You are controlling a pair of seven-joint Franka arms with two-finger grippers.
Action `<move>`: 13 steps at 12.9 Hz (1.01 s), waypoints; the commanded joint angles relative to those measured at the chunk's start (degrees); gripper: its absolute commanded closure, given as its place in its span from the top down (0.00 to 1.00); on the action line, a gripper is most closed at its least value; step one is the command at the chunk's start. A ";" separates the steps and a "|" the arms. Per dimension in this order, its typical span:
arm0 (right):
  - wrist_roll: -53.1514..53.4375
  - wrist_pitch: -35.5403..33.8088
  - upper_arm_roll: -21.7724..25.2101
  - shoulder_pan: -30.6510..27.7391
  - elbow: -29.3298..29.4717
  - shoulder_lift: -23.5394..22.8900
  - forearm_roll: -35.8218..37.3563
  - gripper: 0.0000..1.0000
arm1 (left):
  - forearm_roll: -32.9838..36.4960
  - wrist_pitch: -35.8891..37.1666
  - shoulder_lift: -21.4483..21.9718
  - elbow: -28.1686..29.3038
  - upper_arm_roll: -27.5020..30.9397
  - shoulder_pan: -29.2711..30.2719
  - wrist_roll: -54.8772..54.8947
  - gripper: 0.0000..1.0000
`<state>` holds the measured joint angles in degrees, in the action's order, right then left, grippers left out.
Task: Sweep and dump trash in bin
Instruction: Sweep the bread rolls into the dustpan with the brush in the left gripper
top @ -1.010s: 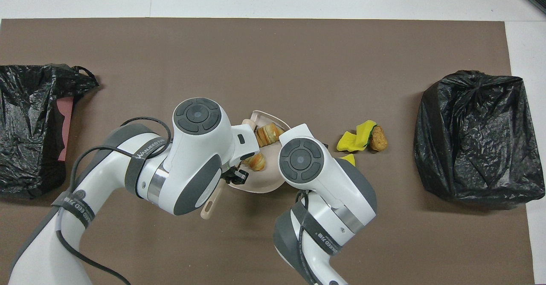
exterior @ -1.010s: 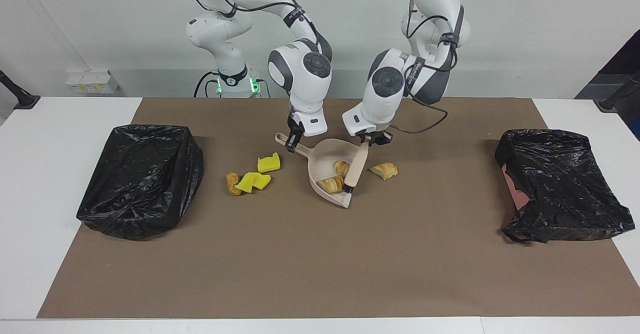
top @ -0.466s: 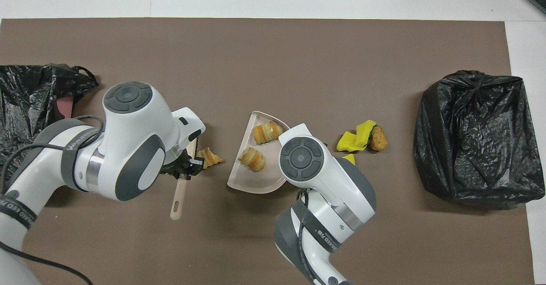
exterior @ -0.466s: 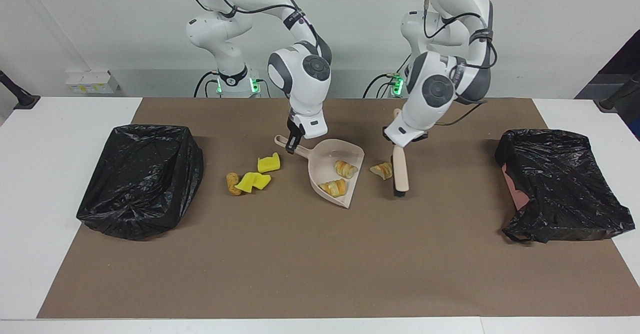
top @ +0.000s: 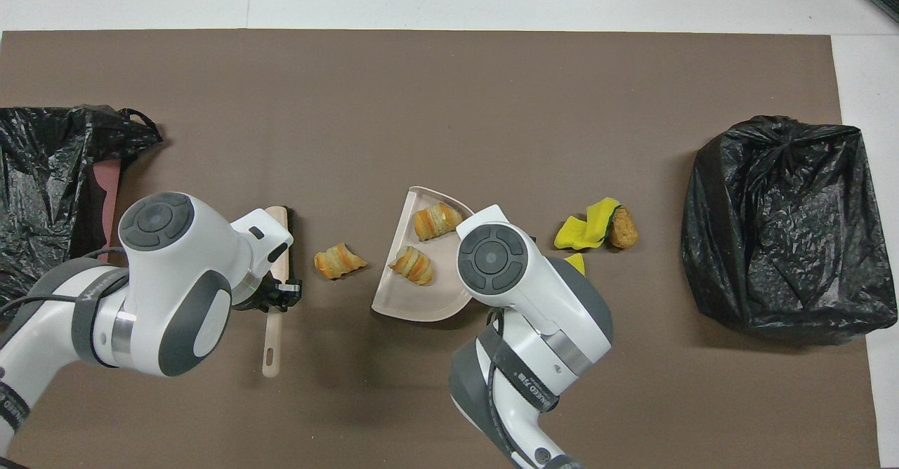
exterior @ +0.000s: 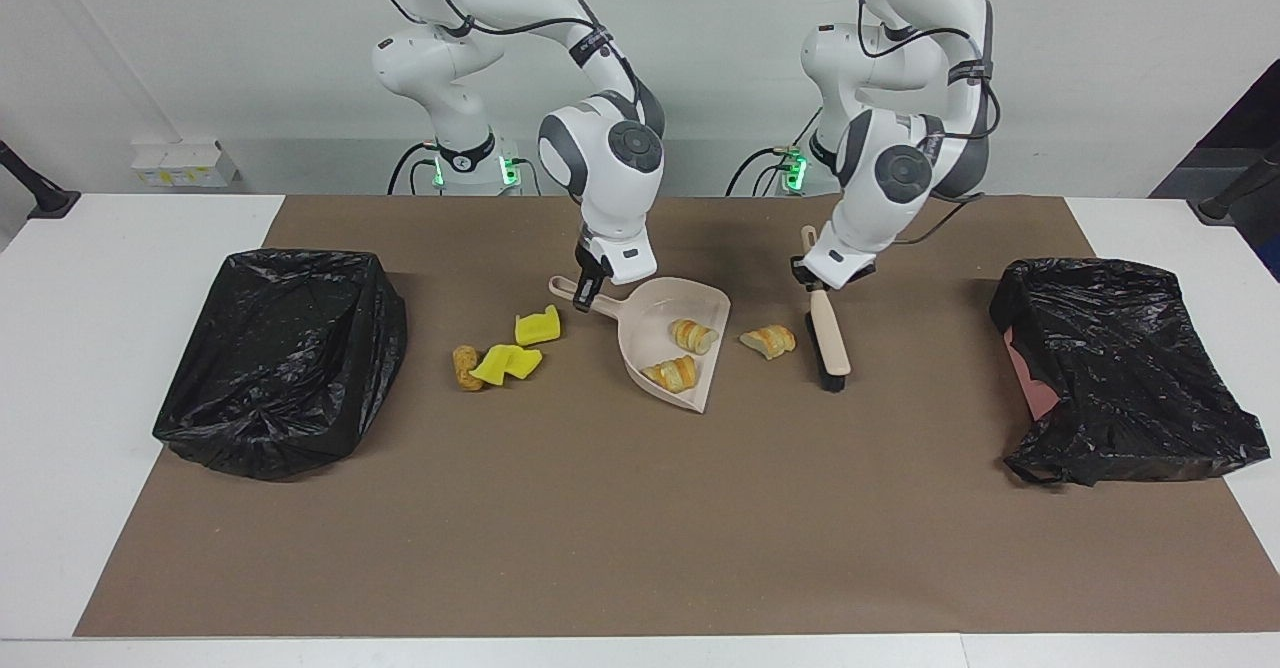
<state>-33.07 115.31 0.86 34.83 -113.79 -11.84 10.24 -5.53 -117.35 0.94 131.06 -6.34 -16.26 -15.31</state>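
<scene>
Nearest the robots, the right gripper [exterior: 590,288] is clamped on the handle of a beige dustpan [exterior: 655,340], whose handle end is raised and whose open edge sits low toward the left arm's end of the table. From overhead the right arm's wrist covers the handle and the grip.

The left gripper [exterior: 817,283] is closed on the handle of a beige brush [exterior: 830,340] with dark bristles; the brush slants down to the brown mat [exterior: 640,508].

Two golden-orange bread chunks [top: 423,241] lie inside the dustpan. A third bread chunk [exterior: 768,340] lies on the mat between the dustpan's open edge and the brush, touching neither.

Toward the right arm's end lie yellow spongy pieces [exterior: 520,346] and a brown lump [exterior: 465,368]; overhead, one yellow piece is mostly hidden by the right arm.

A black-bagged bin [exterior: 285,360] stands at the right arm's end. Another black bag [exterior: 1120,366] at the left arm's end shows a pink patch; overhead it is cut off by the frame edge.
</scene>
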 commanded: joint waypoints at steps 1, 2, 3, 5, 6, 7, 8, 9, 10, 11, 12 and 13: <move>-1.38 1.05 -0.42 -0.29 -0.38 -0.20 0.13 0.00 | -2.02 -3.84 -0.23 1.56 0.10 -4.99 0.53 0.00; -1.38 1.05 -0.42 -0.29 -0.38 -0.20 0.13 0.00 | -3.85 -5.68 -0.24 1.48 0.18 -8.58 0.80 0.00; -1.38 1.05 -0.42 -0.29 -0.46 -0.20 0.13 0.00 | -9.53 -6.39 -0.50 1.13 0.10 -9.57 0.80 0.00; -1.12 1.05 -0.42 -0.29 -0.46 -0.20 0.13 0.00 | -18.61 -6.75 -1.03 -0.98 0.18 -13.43 0.72 0.00; -0.86 1.05 -0.42 -0.29 -0.46 -0.20 0.13 0.00 | -19.16 -7.27 -1.64 -2.12 0.10 -13.88 0.28 0.00; -0.86 1.05 -0.42 -0.29 -0.46 -0.20 0.13 0.00 | -19.08 -7.28 -1.90 -2.82 0.10 -14.06 -0.07 0.00; -0.86 1.05 -0.42 -0.29 -0.46 -0.20 0.13 0.00 | -18.90 -6.93 -2.17 -3.09 0.27 -13.89 0.53 0.00; -0.77 0.97 -0.42 -0.29 -0.46 -0.20 0.13 0.00 | -18.29 -6.15 -2.26 -3.36 0.45 -12.93 0.54 0.00; -0.59 0.97 -0.42 -0.29 -0.46 -0.20 0.13 0.00 | -18.20 -5.27 -2.78 -3.36 0.88 -10.75 0.54 0.00; -0.59 0.88 -0.42 -0.29 -0.38 -0.20 0.13 0.00 | -17.24 -4.21 -3.05 -3.79 0.89 -6.81 0.63 0.00; -0.51 0.27 -0.33 -0.29 -0.12 -0.20 0.13 0.00 | -14.36 -2.55 -3.31 -5.02 0.89 -4.60 0.72 0.00; -0.50 -0.09 -0.33 -0.29 0.15 -0.11 0.13 0.00 | -11.11 -0.71 -3.57 -6.86 0.89 -2.75 0.63 0.00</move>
<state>-33.07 115.31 0.86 34.83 -113.78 -11.84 10.24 -20.62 -122.25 -1.56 128.06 -5.33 -22.75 -14.78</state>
